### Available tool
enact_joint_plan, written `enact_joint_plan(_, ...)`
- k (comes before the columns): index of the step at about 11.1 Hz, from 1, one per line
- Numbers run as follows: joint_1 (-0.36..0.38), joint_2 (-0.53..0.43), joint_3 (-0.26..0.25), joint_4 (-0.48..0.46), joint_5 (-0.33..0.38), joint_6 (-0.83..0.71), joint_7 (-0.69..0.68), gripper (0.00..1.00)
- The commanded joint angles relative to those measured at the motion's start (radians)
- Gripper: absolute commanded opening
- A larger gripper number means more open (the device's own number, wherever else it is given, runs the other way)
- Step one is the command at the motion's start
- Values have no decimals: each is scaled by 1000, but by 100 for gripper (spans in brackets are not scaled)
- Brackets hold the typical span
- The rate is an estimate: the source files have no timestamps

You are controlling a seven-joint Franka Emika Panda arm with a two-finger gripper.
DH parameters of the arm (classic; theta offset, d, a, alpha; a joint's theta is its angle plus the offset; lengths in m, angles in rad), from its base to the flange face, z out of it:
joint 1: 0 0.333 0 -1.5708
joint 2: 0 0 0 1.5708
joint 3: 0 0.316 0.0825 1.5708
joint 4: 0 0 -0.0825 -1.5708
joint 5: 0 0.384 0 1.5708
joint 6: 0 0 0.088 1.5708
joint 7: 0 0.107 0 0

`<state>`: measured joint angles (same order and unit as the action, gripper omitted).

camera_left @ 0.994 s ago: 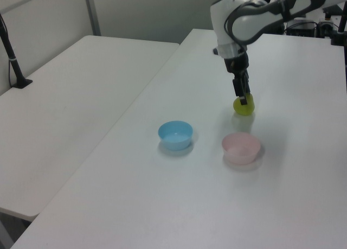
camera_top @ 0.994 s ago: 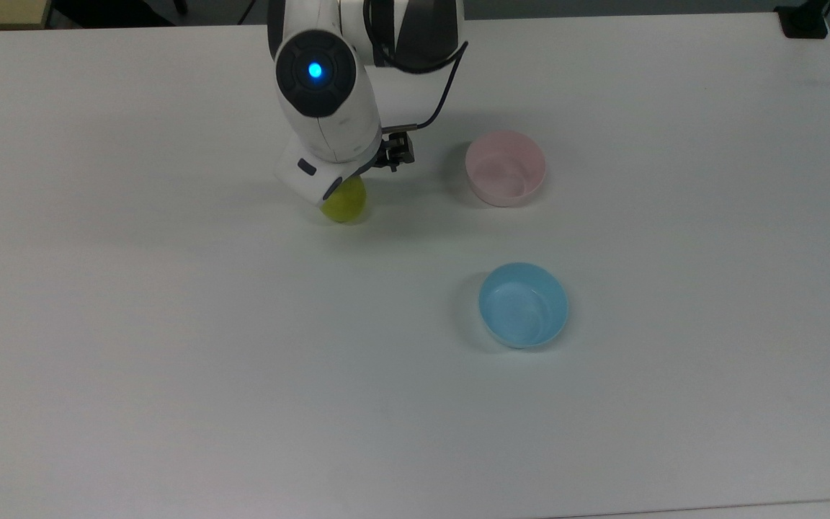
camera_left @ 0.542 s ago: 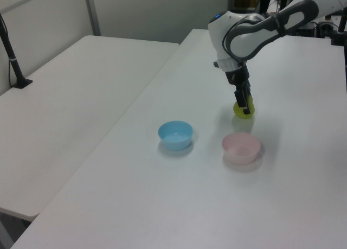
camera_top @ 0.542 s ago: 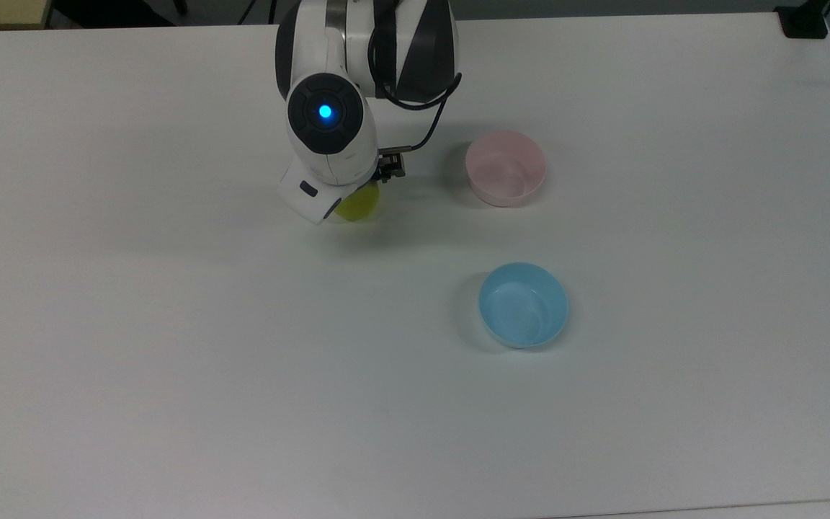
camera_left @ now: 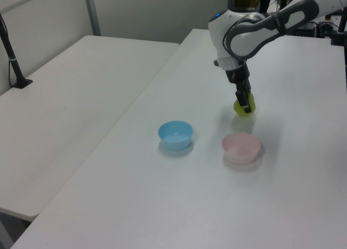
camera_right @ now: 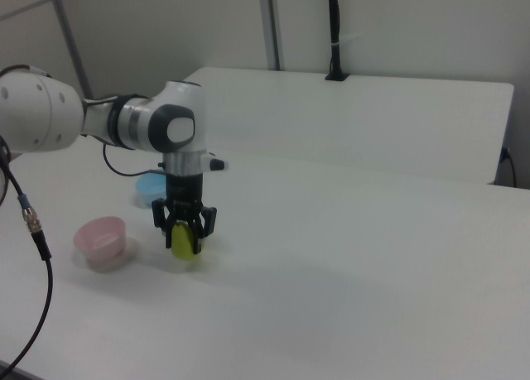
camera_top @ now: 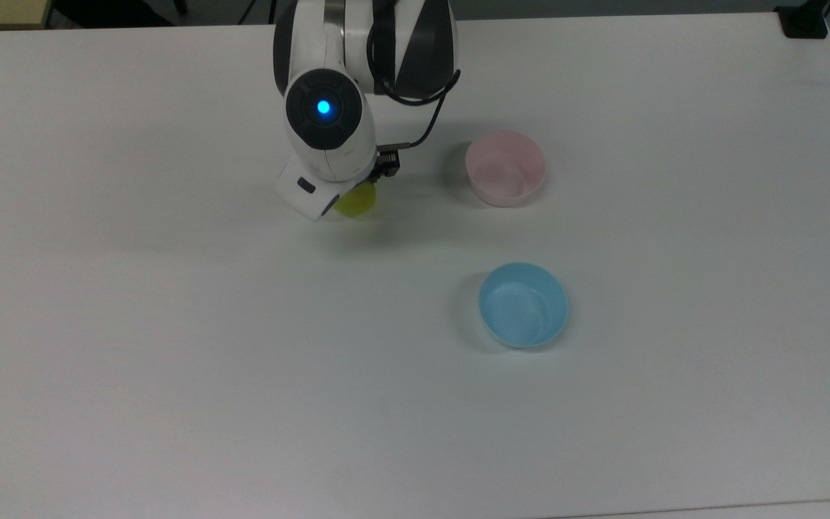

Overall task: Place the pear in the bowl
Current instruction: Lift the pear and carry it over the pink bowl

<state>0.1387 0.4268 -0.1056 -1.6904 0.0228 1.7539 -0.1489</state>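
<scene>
The yellow-green pear (camera_top: 359, 202) is on the white table, left of the pale pink bowl (camera_top: 493, 193) in the top view, and my arm's hand covers most of it there. In the right view my gripper (camera_right: 185, 231) points straight down, with a black finger against each side of the pear (camera_right: 184, 244), shut on it. The left view has the gripper (camera_left: 245, 101) at the pear (camera_left: 242, 110), just beyond the empty pink bowl (camera_left: 241, 151). I cannot tell whether the pear still touches the table.
An empty light blue bowl (camera_top: 523, 339) sits nearer the front edge in the top view, below the pink one. It is beside the pink bowl in the left view (camera_left: 175, 143). A second white table (camera_left: 65, 97) stands alongside, and a black cable (camera_right: 33, 231) hangs at the right view's left.
The arm came down over the pear and swung a little to the top view's right, hiding more of it. In the last half second the hand has risen very slightly.
</scene>
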Motion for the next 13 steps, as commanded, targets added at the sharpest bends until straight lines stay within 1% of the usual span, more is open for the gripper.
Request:
enact_joint_plan(1,31,-106,-6,-20,-12,-53,15,23)
enact_joint_plan(3,85,-123,-6,-18,-11,-51,25,23)
enact_joint_plan(4,116,-125,-8,3,-3,-53,29,23)
enact_joint_plan(7,244,-126,-9,23,-1,-56,97,24)
enact_joint_plan(9,327,-105,-9,58,9,-77,153,24)
enact_joint_plan(11,375,-70,-9,60,9,-71,184,26)
enact_joint_plan(13,421,-14,-14,60,6,-70,187,44)
